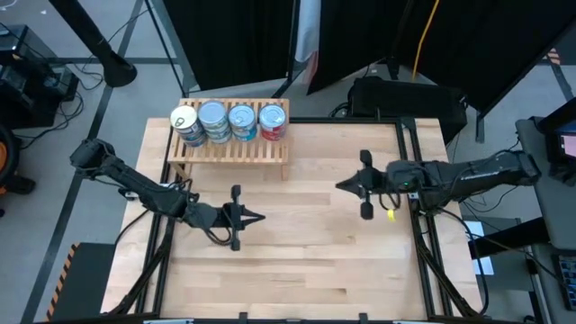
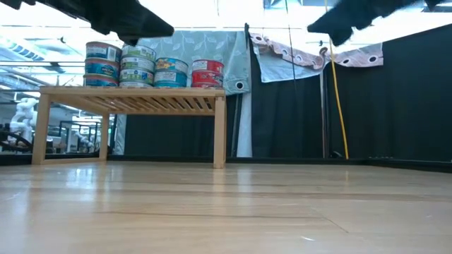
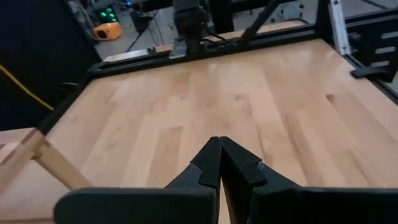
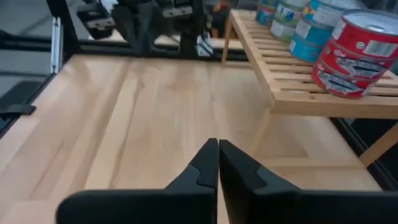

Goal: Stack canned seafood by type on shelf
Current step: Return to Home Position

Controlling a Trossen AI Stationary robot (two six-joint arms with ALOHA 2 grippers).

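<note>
The canned seafood stands in a row of stacks on the slatted wooden shelf point(image 1: 229, 144) at the table's far left: a cream-topped stack point(image 1: 184, 121), two blue-labelled stacks point(image 1: 212, 119) point(image 1: 241, 120) and a red-labelled stack point(image 1: 272, 119). In the right wrist view the red cans point(image 4: 354, 59) rest on the shelf slats. My left gripper point(image 1: 259, 216) hangs shut over the bare table, left of centre. My right gripper point(image 1: 340, 186) hangs shut over the table, right of centre. Neither holds anything.
The shelf point(image 2: 131, 99) stands on short legs near the far edge. Black frame rails point(image 1: 416, 171) run along the table's sides. The wooden tabletop point(image 1: 306, 261) lies bare between the two arms and toward the near edge.
</note>
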